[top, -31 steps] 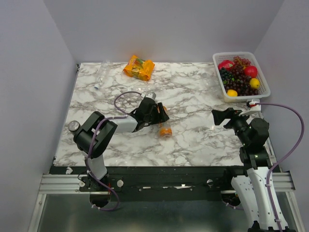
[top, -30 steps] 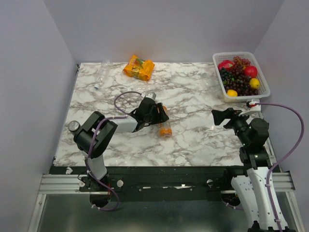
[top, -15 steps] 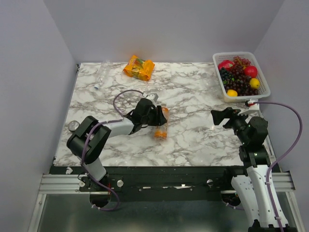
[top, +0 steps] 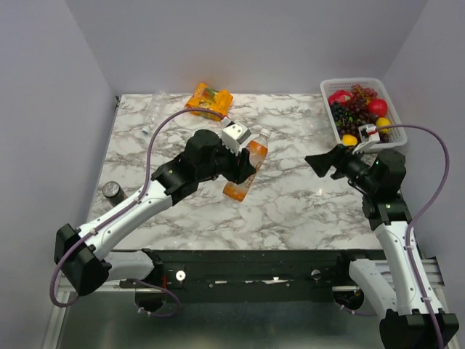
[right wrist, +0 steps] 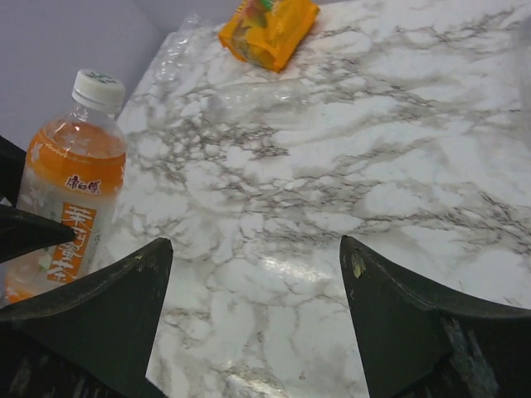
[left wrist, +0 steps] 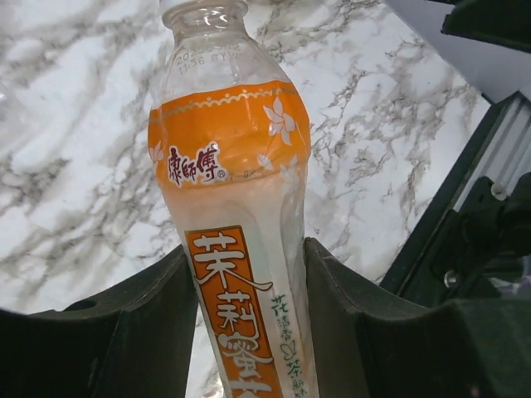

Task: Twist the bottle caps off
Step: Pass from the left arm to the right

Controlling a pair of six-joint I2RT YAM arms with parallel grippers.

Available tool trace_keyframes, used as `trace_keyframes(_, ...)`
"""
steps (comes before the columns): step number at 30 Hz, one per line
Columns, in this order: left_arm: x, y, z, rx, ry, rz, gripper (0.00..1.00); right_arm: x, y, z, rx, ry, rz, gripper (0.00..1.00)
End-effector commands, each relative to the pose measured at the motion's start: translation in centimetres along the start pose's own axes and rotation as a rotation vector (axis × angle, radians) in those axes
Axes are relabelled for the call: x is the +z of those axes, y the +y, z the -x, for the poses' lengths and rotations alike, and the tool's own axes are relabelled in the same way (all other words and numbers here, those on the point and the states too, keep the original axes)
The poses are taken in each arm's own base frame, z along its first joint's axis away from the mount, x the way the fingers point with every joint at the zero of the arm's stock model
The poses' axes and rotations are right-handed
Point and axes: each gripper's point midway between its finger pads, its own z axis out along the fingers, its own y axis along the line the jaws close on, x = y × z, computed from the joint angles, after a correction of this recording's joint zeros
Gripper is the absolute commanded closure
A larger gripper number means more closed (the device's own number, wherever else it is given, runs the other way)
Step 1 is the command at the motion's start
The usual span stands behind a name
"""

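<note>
Left fingers (left wrist: 133, 323) pinch the orange bottle (top: 245, 171) above the marble surface (top: 290, 203). Right fingers (right wrist: 406, 307), spread wide, hold nothing.

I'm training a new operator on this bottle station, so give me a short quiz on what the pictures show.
1. True or false: the left end effector is shut on the orange bottle.
2. That bottle's cap is: A blue, B white, C red.
3. Which end effector stands open?
Key: 1 true; 2 B; 3 the right end effector.
</note>
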Motion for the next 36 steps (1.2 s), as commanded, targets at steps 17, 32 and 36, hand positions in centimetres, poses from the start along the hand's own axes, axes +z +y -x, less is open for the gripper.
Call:
trace_keyframes(17, -3.5, 0.9, -4.6, 0.466, 0.038, 0.227, 0.48, 5.6, 11.7, -1.5, 0.185, 0.185, 0.457, 0.15)
trace_keyframes(32, -3.0, -1.5, -5.7, 0.502, 0.058, 0.125, 0.48, 7.0, 12.7, -3.9, 0.213, 0.282, 0.530, 0.21)
trace_keyframes(36, -2.8, -1.7, -6.0, 0.505, 0.069, 0.117, 0.48, 6.9, 13.4, -4.2, 0.215, 0.296, 0.571, 0.28)
